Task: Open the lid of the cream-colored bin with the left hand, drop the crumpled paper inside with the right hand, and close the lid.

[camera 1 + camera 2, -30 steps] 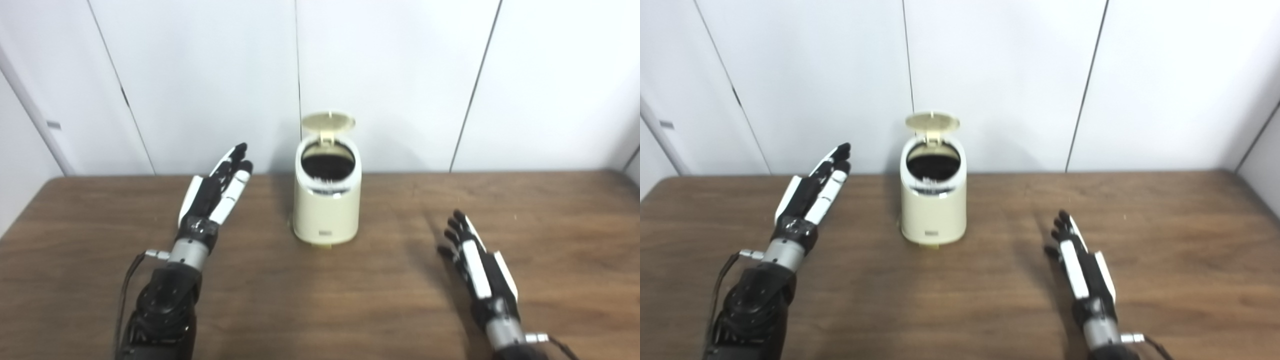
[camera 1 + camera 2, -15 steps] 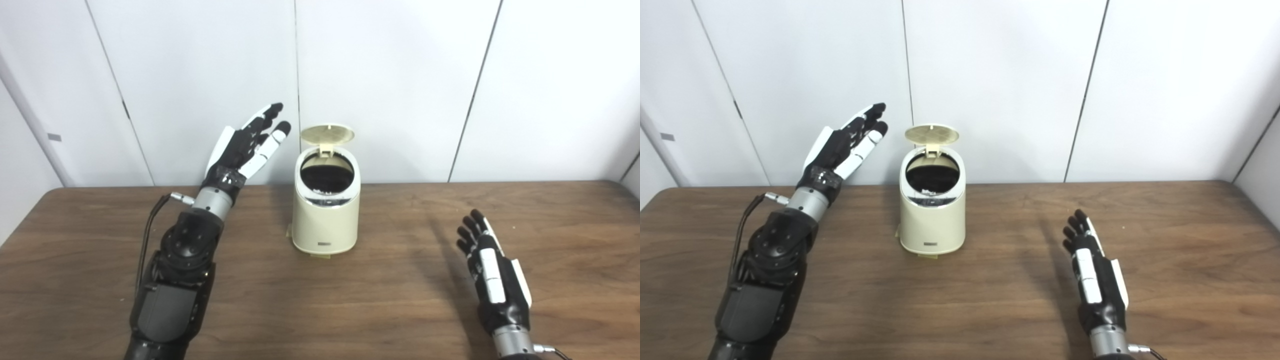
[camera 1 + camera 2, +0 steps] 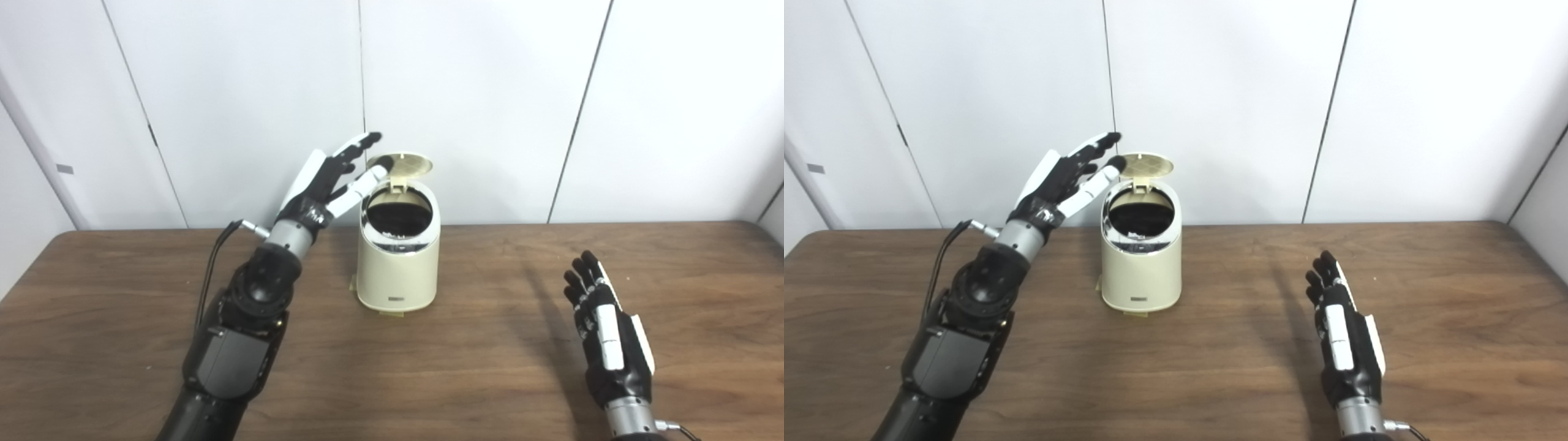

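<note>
L hand (image 3: 327, 184): raised off table, fingers spread & straight, holding nothing; fingertips (image 3: 367, 139) up at lid height, just left of the raised lid. Touching lid or not: can't tell.
L arm (image 3: 245, 318): black, comes in from bottom left, angled up toward bin; thin cable runs along wrist.
R hand (image 3: 603, 334): low over table at right, well apart from bin, fingers extended & slightly apart, thumb side up, empty.
Bin (image 3: 398, 260): cream-colored, round, upright on table near the back edge, center of scene. Small label low on its front.
Lid (image 3: 401, 163): open, tipped up & back on rear hinge, underside faces cam.
Bin opening (image 3: 398, 214): dark inside, shiny ring around the rim. Something pale shows at the front inner edge in R eye view; too small to say what it is.
Crumpled paper: not seen anywhere on table or in either hand; inside of bin too dark to tell.
Table (image 3: 478, 380): brown wood grain, both arms over it; R hand throws a shadow on it toward the bin.
Wall (image 3: 490, 92): white panels w/ thin dark seams behind bin.
Task state: lid up, both hands empty, lid not yet shut.
</note>
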Action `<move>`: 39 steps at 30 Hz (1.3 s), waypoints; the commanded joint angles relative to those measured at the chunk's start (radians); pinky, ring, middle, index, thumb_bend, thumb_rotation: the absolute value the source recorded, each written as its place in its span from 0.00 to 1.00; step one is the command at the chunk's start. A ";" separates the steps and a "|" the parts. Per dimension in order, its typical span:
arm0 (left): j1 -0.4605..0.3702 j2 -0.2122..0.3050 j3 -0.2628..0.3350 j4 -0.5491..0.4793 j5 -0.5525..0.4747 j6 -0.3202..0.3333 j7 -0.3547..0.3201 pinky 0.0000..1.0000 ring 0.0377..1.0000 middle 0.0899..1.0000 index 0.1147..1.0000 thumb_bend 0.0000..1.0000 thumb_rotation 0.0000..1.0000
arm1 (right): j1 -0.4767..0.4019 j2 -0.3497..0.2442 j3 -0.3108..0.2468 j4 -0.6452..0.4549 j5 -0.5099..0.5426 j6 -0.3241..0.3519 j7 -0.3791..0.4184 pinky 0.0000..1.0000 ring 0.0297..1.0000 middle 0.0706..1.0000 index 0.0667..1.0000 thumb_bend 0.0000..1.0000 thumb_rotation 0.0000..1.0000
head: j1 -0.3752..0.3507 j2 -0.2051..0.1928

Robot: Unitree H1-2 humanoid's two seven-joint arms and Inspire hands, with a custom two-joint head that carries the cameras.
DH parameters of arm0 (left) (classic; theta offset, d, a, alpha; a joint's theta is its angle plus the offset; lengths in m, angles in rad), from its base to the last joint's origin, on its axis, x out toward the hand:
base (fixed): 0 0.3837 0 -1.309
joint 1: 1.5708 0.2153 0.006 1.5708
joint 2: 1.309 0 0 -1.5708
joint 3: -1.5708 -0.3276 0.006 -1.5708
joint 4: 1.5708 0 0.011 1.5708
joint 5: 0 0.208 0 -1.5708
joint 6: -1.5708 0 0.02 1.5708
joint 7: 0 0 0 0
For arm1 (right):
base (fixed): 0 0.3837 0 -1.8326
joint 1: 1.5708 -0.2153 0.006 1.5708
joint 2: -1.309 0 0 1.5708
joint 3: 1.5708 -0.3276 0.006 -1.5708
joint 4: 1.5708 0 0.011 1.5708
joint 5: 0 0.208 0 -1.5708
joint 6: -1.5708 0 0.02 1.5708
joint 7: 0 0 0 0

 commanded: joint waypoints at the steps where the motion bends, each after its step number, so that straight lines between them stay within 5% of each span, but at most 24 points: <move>1: -0.071 0.007 0.000 -0.003 0.011 -0.033 -0.001 0.91 0.96 0.95 0.93 0.59 0.79 | 0.015 0.029 0.007 0.026 0.032 -0.028 0.007 0.96 0.94 0.95 0.94 0.61 0.85 | 0.000 0.001; 12: -0.101 0.016 -0.026 -0.024 0.061 -0.049 -0.014 0.85 0.92 0.93 0.91 0.58 0.72 | 0.018 0.031 0.021 0.021 -0.001 -0.009 -0.006 0.94 0.93 0.95 0.95 0.58 0.87 | -0.006 0.006; 26: -0.143 0.142 -0.206 -0.098 0.515 -0.077 -0.030 0.84 0.88 0.83 0.73 0.63 0.68 | 0.021 0.037 0.037 0.021 -0.036 0.007 -0.037 0.90 0.89 0.90 0.93 0.63 0.85 | -0.017 0.018; 39: -0.148 0.143 -0.224 -0.035 0.632 -0.116 -0.050 0.90 0.93 0.86 0.70 0.64 0.73 | 0.019 0.023 0.049 0.028 -0.118 -0.026 -0.076 0.91 0.91 0.86 0.93 0.58 0.90 | -0.023 0.021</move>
